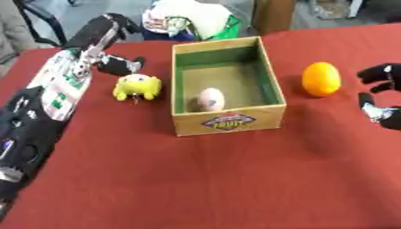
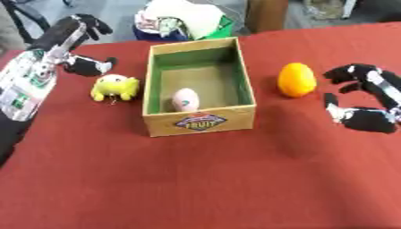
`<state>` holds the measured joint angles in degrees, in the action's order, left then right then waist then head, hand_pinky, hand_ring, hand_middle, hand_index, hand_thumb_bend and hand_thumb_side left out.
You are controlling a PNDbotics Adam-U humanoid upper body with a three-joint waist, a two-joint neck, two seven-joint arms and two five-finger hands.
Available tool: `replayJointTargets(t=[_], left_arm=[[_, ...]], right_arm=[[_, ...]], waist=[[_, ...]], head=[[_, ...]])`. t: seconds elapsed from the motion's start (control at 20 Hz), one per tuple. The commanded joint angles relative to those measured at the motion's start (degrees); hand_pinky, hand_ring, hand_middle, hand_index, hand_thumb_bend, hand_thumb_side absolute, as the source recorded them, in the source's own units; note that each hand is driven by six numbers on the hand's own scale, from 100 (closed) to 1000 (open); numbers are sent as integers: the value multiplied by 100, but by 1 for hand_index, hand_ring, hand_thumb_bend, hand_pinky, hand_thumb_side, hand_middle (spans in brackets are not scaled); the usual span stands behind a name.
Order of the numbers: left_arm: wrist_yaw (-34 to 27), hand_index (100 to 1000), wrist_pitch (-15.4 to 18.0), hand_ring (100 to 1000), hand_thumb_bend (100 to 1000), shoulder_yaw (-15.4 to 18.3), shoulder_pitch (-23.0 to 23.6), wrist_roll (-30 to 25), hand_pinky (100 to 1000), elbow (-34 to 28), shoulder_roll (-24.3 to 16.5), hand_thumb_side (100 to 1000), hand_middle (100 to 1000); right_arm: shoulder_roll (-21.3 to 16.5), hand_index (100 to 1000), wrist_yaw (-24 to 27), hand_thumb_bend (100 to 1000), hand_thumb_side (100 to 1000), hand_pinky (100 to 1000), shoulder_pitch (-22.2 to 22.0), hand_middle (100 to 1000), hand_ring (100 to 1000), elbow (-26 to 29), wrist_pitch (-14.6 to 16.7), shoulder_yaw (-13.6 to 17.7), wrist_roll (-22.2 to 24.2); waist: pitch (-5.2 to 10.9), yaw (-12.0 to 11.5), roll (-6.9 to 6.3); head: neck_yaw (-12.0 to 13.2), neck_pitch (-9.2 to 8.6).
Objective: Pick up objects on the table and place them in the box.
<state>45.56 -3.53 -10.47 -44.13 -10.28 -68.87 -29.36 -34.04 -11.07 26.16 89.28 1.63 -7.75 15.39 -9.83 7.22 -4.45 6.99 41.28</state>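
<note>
An open cardboard box (image 1: 228, 120) with a green lining stands on the red table, and a pale pink egg-shaped object (image 1: 210, 99) lies inside near its front wall. A yellow plush toy (image 1: 137, 87) sits just left of the box. My left hand (image 2: 84, 65) hovers above and left of the toy, thumb and fingers spread, holding nothing. An orange (image 2: 297, 79) rests right of the box. My right hand (image 2: 364, 100) is open beside the orange, a short gap away, fingers and thumb spread toward it.
The red table (image 1: 219, 183) stretches wide in front of the box. A bundle of white and green bags (image 1: 192, 20) lies past the table's far edge, with a chair at the far left.
</note>
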Motion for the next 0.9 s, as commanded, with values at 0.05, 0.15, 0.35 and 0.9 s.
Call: replayJointTargets(t=[0.05, 0.15, 0.35, 0.9], left_arm=[[424, 784, 196, 704, 413, 67, -199, -150, 736, 482, -84, 100, 709], [618, 786, 306, 708, 417, 110, -243, -199, 739, 761, 5, 100, 717], [830, 796, 486, 721, 430, 155, -337, -304, 749, 1215, 149, 100, 735], [1505, 787, 274, 654, 359, 311, -475, 229, 719, 1934, 550, 100, 673]], right_arm=[[-171, 800, -26, 100, 100, 755, 51, 766, 813, 43, 4, 69, -17], [-169, 800, -25, 100, 100, 755, 46, 766, 813, 41, 4, 70, -16], [-166, 800, -21, 100, 100, 755, 39, 766, 813, 40, 4, 71, -16], [-138, 800, -13, 100, 101, 754, 29, 765, 814, 30, 6, 65, 1]], waist=[[106, 12, 37], [109, 22, 42], [115, 43, 46], [123, 88, 65]], head=[[-1, -45], [0, -42], [7, -36], [21, -22]])
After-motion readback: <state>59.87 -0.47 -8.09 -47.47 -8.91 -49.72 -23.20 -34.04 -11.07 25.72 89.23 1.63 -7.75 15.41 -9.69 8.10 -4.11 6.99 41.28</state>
